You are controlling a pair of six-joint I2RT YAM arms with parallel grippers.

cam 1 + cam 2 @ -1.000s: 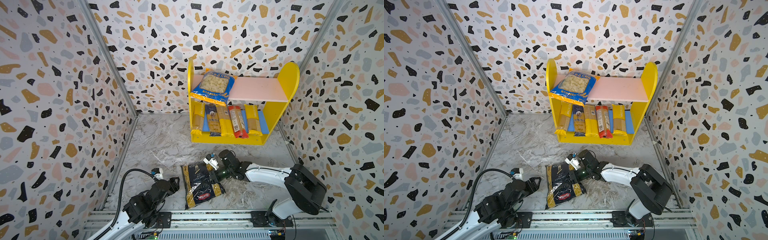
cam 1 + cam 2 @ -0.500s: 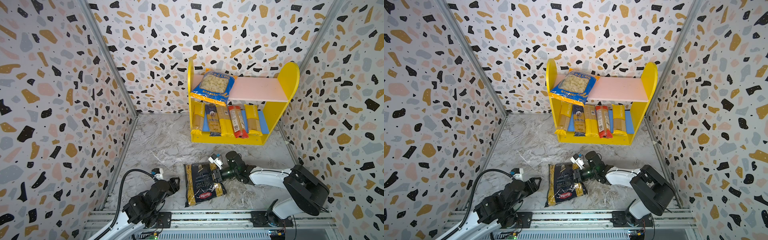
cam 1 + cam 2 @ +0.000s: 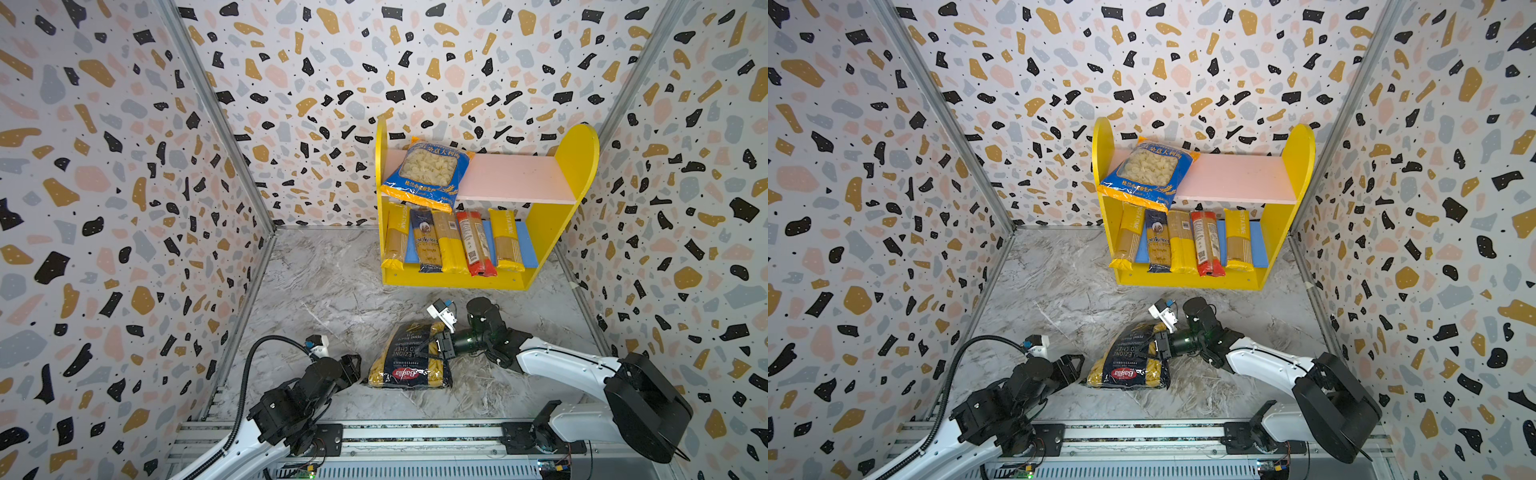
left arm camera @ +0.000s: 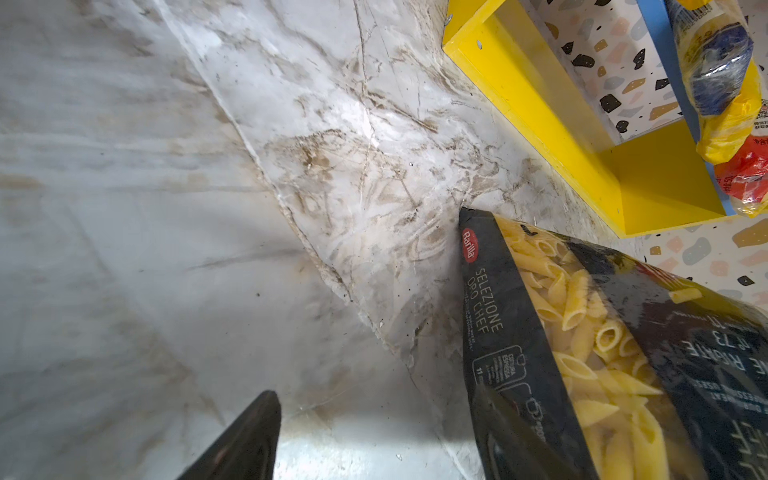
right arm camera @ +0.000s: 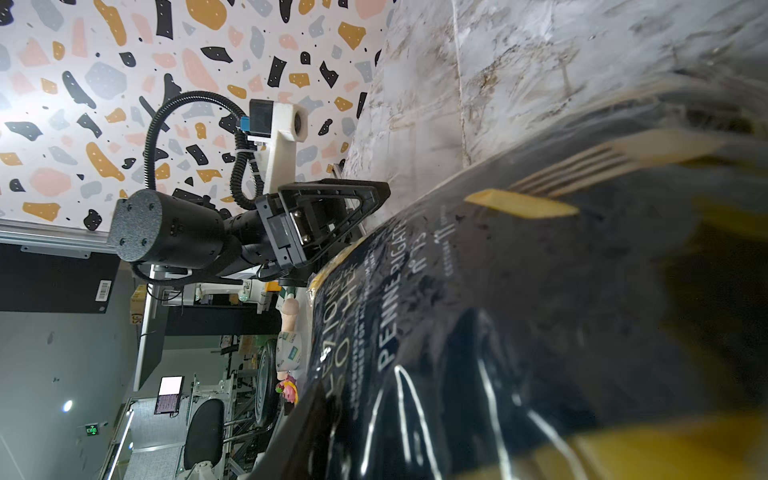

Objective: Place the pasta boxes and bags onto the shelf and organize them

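left gripper (image 3: 355,368), fingers apart and empty, sits at 9 o'clock of the dark pasta bag (image 3: 405,368) on the marble table (image 3: 324,282). right gripper (image 3: 434,347) is clamped on its 2 o'clock edge. at 12 o'clock, the shelf (image 3: 577,166) holds a blue bag (image 3: 428,172) above, five long packs (image 3: 451,243) below.

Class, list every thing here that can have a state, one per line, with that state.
Barilla bag: off the shelf, tilted, held.
Right hand: shut on Barilla bag.
Left hand: open, empty.
Orecchiette bag: on upper board, overhanging.
Spaghetti packs: five, shelved on lower board.
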